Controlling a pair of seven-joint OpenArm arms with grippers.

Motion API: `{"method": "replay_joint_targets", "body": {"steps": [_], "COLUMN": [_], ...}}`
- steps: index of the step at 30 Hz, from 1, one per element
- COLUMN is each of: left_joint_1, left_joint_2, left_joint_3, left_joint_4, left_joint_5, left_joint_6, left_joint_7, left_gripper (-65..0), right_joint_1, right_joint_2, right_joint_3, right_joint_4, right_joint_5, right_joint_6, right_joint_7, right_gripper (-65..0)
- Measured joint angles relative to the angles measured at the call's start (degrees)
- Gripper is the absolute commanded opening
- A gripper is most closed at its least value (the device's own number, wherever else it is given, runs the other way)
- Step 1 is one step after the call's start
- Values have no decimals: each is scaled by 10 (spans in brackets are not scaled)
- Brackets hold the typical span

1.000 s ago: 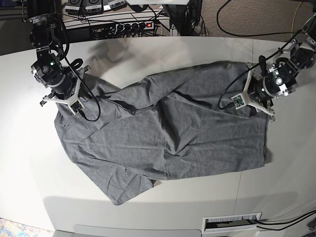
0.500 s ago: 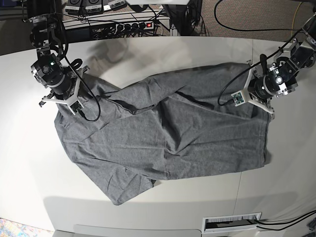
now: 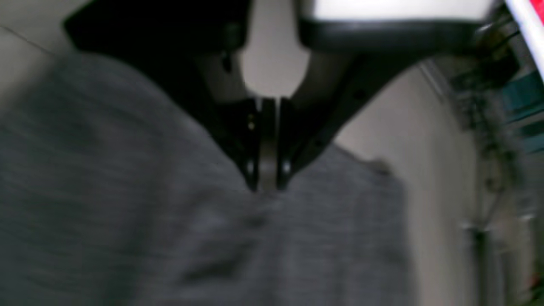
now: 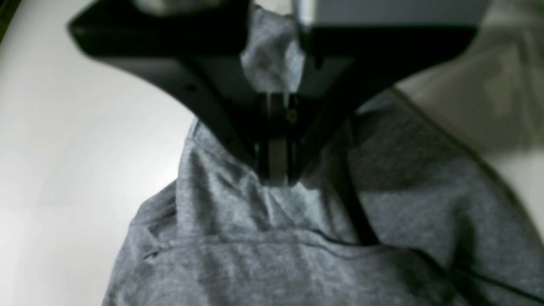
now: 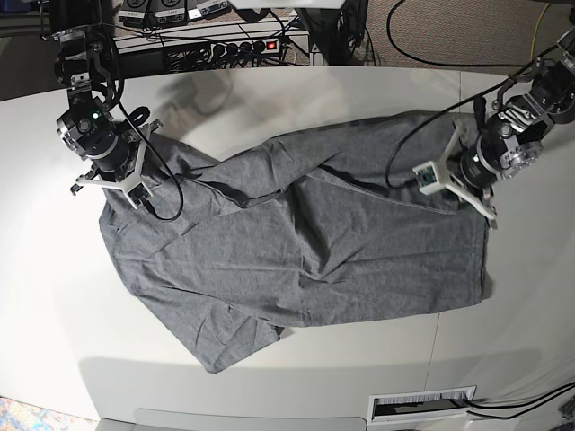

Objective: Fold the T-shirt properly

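Note:
The grey T-shirt [image 5: 296,242] lies spread and wrinkled across the white table [image 5: 269,99], with one sleeve sticking out at the front left. My right gripper [image 5: 117,175] is at the shirt's far left corner. In the right wrist view this gripper [image 4: 276,180] is shut on a pinched-up ridge of the T-shirt [image 4: 276,255]. My left gripper [image 5: 463,175] is over the shirt's far right edge. In the blurred left wrist view its jaws [image 3: 267,185] are together with their tips in the T-shirt [image 3: 127,212], which drapes from them.
A power strip [image 5: 243,45] and tangled cables sit behind the table's back edge. Black cables run from both arms over the shirt. A white slotted panel [image 5: 422,404] lies beyond the front edge. Bare table surrounds the shirt on all sides.
My left gripper has closed on the shirt's right edge and shifted slightly left and up. The right arm has barely moved and stays shut on the cloth.

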Motion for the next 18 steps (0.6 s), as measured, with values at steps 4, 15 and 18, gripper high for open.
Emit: {"method": "replay_joint_targets", "body": {"steps": [4, 15, 18], "left_joint_1": [-31, -91, -96], "left_joint_2": [3, 10, 10], "left_joint_3": [0, 0, 0], "left_joint_4": [-53, -115, -132], "left_joint_5": [-29, -169, -168], "left_joint_6": [8, -119, -119], "left_joint_7": [-15, -16, -22], "left_gripper": [-406, -406, -404], "right_joint_1": [0, 0, 0], "right_joint_2": [0, 0, 0], "right_joint_3": [0, 0, 0], "right_joint_4": [0, 0, 0], "right_joint_5": [0, 0, 0], "right_joint_6": [0, 0, 0], "right_joint_7": [0, 7, 7], "right_gripper": [-650, -650, -650]}}
